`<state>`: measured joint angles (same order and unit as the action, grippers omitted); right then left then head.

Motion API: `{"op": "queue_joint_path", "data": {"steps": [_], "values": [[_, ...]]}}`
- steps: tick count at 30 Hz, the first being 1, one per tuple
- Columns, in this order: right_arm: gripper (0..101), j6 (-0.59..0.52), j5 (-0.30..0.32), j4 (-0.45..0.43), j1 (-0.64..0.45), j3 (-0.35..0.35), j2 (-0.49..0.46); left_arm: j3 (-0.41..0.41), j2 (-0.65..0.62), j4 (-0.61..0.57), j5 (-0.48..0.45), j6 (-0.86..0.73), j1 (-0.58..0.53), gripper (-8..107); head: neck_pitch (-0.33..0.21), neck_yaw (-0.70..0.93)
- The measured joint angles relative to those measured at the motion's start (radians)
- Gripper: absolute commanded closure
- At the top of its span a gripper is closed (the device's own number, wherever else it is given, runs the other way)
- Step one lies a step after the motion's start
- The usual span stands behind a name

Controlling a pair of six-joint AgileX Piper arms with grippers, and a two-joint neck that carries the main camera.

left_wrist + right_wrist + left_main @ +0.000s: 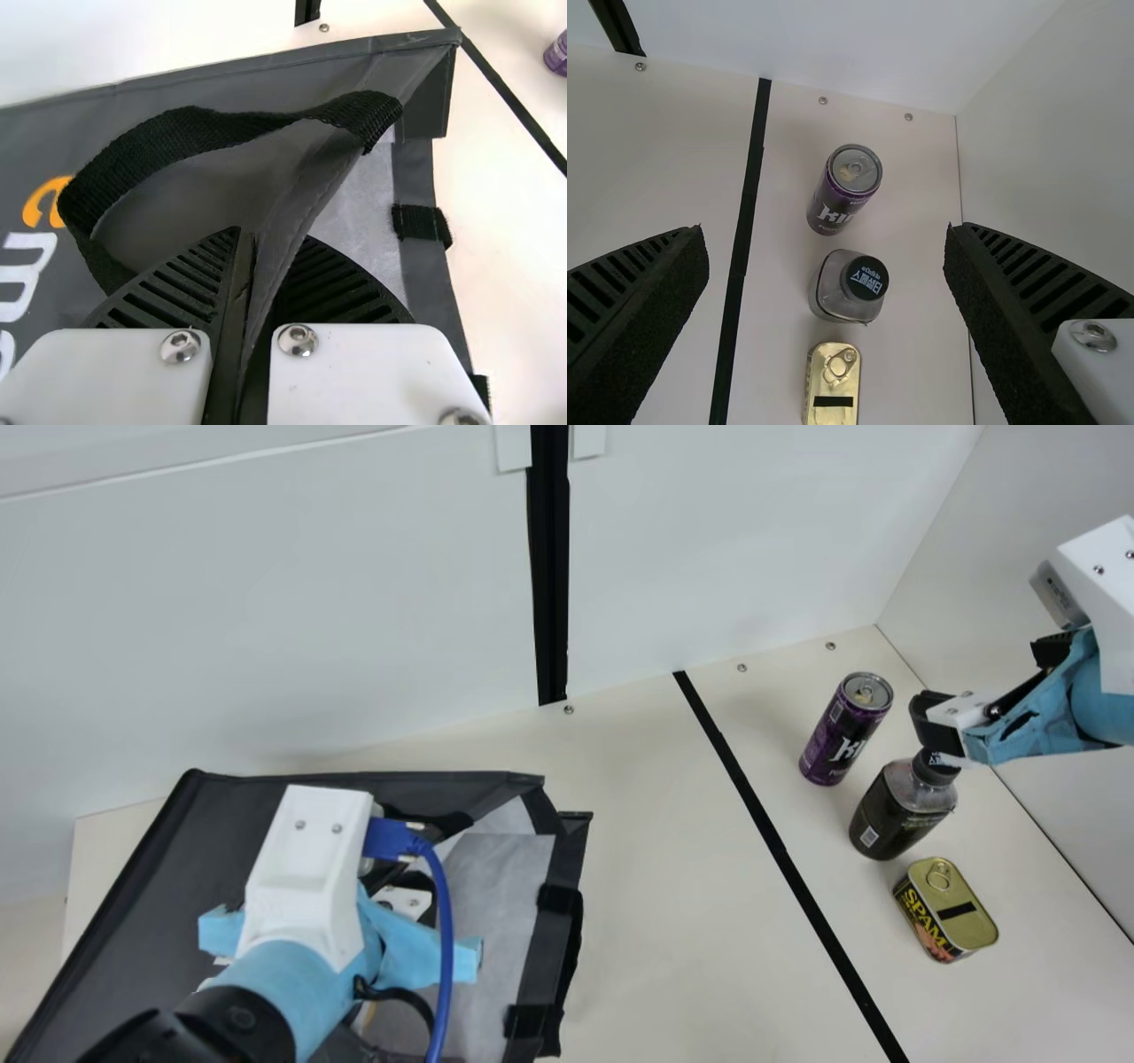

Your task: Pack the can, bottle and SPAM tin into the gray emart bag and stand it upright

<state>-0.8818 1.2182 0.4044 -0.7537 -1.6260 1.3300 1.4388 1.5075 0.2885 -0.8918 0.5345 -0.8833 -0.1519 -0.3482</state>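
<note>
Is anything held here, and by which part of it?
The left claw holds the gray bag by a stitched fabric edge near the black handle; the right claw holds nothing.

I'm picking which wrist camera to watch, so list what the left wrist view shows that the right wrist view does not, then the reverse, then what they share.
Left wrist view, not right: the bag with its handle, and the left gripper closed on the bag's fabric.
Right, not left: the bottle, the tin and the open right gripper.
Both: the can, black line and table.
</note>
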Motion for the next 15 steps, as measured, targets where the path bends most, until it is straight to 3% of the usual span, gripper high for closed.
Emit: {"op": "queue_joint_path", "data": {"steps": [15], "values": [[6, 0.000, 0.000, 0.000, 0.000, 0.000, 0.000, -0.069, -0.004, -0.268, 0.131, -0.129, 0.125, 107, 0.000, 0.000]]}}
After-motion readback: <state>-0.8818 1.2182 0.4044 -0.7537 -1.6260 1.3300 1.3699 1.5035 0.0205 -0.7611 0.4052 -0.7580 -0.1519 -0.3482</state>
